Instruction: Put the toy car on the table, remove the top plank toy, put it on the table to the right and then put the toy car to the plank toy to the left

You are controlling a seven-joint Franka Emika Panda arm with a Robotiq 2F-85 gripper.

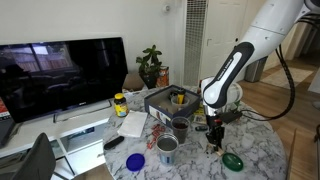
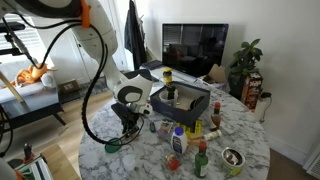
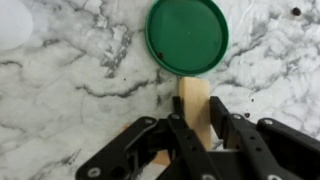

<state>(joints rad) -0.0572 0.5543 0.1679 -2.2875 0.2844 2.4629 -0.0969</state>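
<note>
My gripper (image 3: 194, 105) is shut on a pale wooden plank toy (image 3: 194, 97) and holds it nearly flat just over the marble table (image 3: 70, 70). A green round lid (image 3: 187, 35) lies on the table right beyond the plank's end. In both exterior views the gripper (image 1: 214, 133) (image 2: 128, 123) hangs low over the table's edge area, close to the green lid (image 1: 233, 160) (image 2: 113, 146). The toy car cannot be made out with certainty in any view.
A dark tray (image 1: 170, 100) (image 2: 180, 100) with items stands mid-table. Cups and a blue lid (image 1: 136, 160) sit near it, and bottles and jars (image 2: 195, 145) crowd one side. A TV (image 1: 60, 70) stands beyond the table.
</note>
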